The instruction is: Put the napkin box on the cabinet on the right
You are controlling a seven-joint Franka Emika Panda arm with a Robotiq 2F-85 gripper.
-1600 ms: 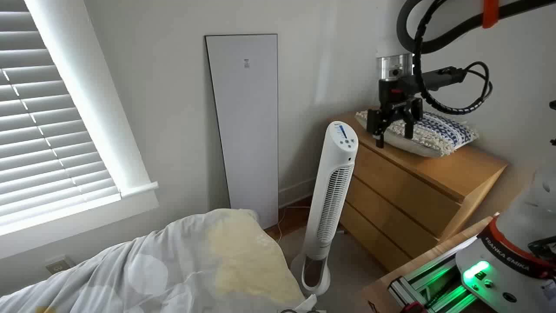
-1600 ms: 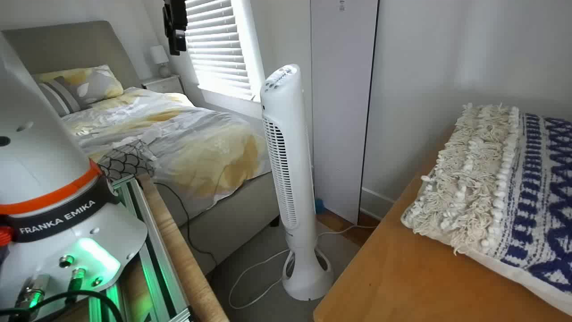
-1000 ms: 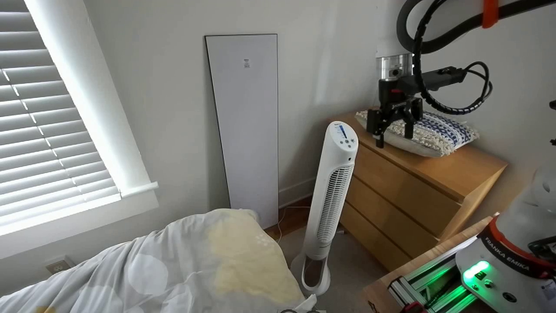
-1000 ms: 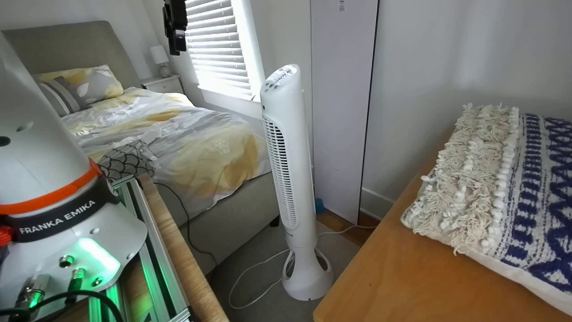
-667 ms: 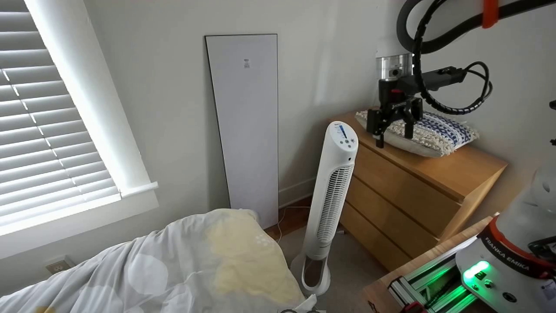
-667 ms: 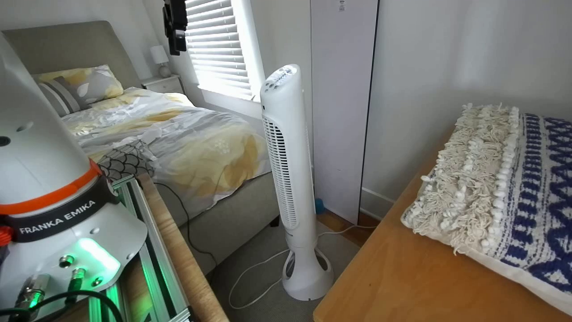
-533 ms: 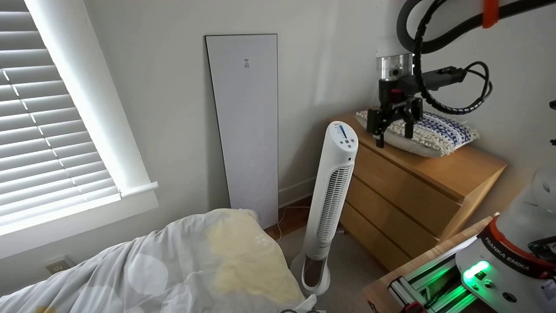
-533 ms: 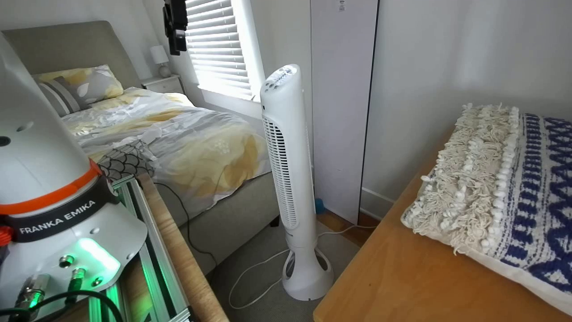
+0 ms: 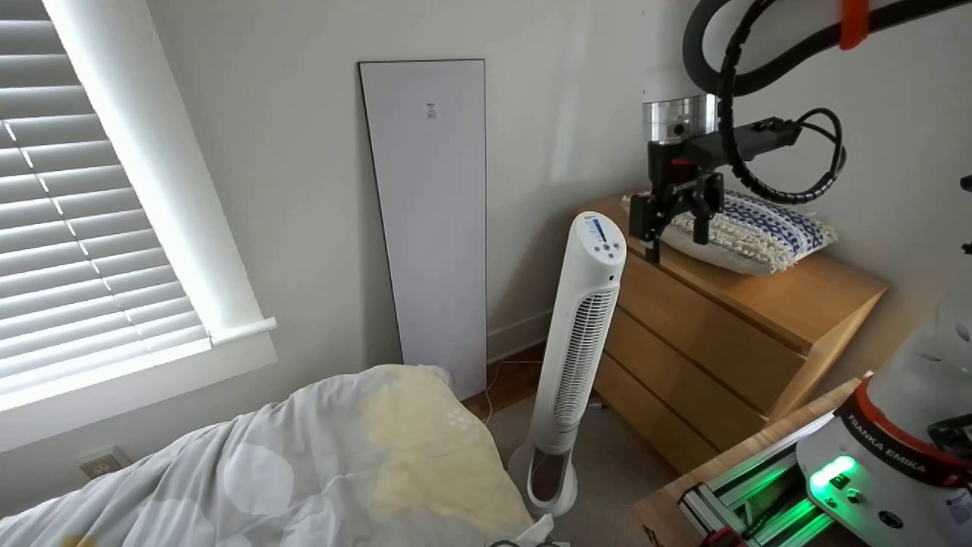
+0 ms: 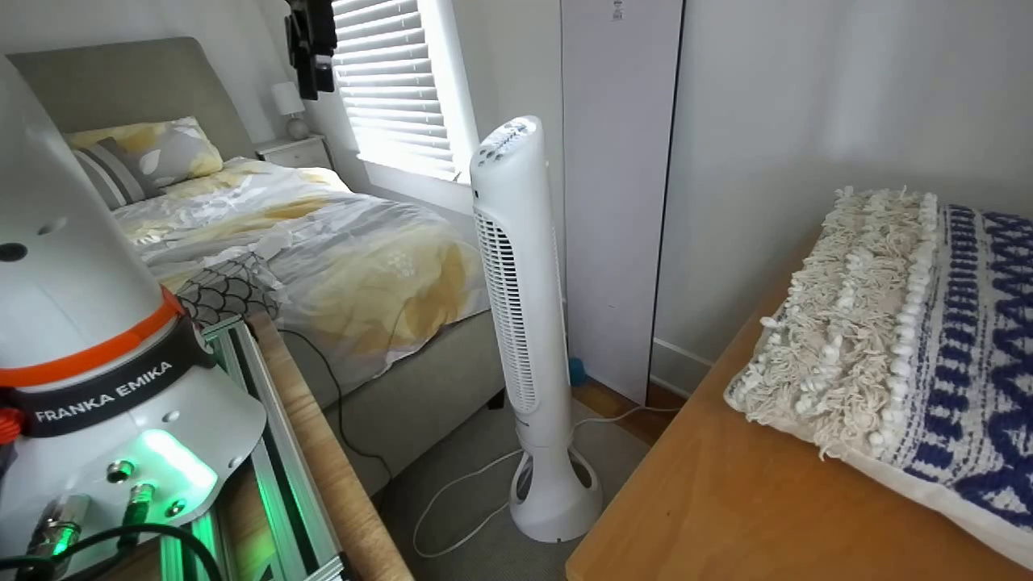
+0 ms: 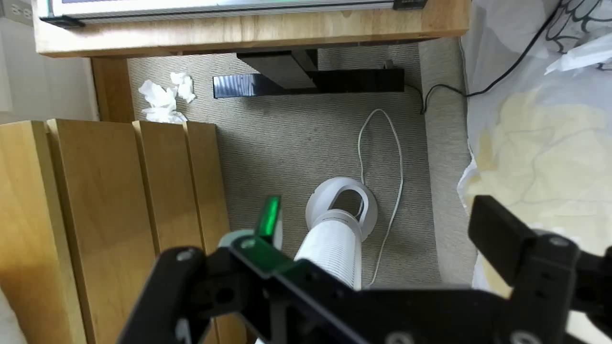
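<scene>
The napkin box [image 10: 224, 297] has a black-and-white lattice pattern and sits at the bed's edge behind the robot base, with white tissue sticking out. It is partly hidden there. The wrist view cuts it off at the top right [image 11: 581, 16]; only a sliver shows at an exterior view's bottom edge [image 9: 505, 544]. The light-brown cabinet [image 9: 699, 327] has drawers and a flat top [image 10: 726, 492]; its drawer fronts show in the wrist view [image 11: 110, 186]. My gripper [image 9: 676, 245] is open and empty, high up near the cabinet's front edge and fan, far from the box. Its fingers are spread wide [image 11: 382, 224].
A blue-and-white fringed cushion [image 10: 888, 339] lies on the cabinet. A tall white tower fan [image 9: 581, 342] stands before the cabinet, below the gripper. The bed [image 10: 387, 282] is beside it. A white panel [image 9: 433, 228] leans on the wall. Crumpled tissues [image 11: 162, 100] lie on the floor.
My gripper has shifted slightly to the left in both exterior views, moving a little away from over the cushion. The fingers stay open. Box, cabinet, cushion and fan have not moved.
</scene>
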